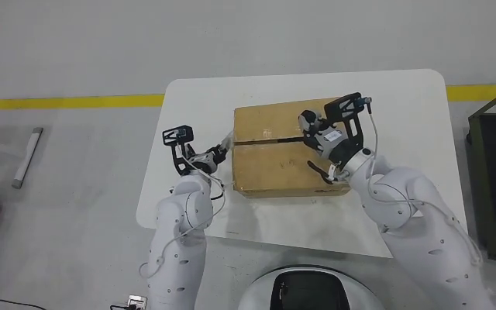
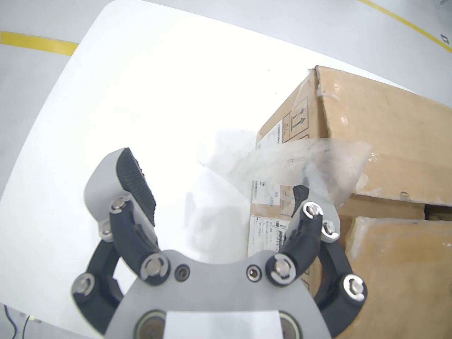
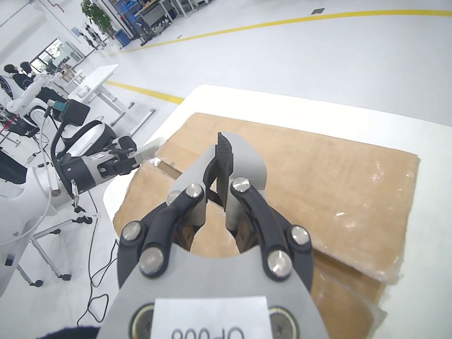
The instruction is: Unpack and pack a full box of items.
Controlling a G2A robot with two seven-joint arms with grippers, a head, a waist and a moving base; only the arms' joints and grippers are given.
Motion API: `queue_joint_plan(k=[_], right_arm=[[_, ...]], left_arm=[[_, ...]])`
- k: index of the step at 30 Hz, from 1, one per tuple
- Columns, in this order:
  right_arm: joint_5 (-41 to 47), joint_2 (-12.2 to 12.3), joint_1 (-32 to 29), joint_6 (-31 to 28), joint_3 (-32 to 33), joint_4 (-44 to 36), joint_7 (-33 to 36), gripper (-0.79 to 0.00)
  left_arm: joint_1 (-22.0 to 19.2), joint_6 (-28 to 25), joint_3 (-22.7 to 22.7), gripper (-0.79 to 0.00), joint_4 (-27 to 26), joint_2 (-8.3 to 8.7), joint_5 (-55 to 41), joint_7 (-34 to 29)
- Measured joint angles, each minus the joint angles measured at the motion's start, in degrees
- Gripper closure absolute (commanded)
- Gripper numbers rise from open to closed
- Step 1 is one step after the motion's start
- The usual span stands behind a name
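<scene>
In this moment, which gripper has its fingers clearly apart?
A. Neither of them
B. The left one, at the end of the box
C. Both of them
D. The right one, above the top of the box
B. The left gripper shows a wide gap between its fingers beside the end of the box, while the right gripper, above the box top, has its fingers pressed together.

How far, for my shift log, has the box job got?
Done: clear tape hangs loose at the end of the box. In hand: the left gripper is open beside that tape; the right gripper is shut above the top seam. Left: the flaps lie closed, so unpacking and repacking remain.
</scene>
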Motion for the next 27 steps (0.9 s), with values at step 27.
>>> queue_joint_plan(k=[27], right_arm=[[-5.57, -0.29, 0.31, -0.80, -3.62, 6.05, -0.60, 0.000]], left_arm=[[-2.91, 1.84, 2.42, -0.785, 2.63, -0.21, -1.64, 4.14]])
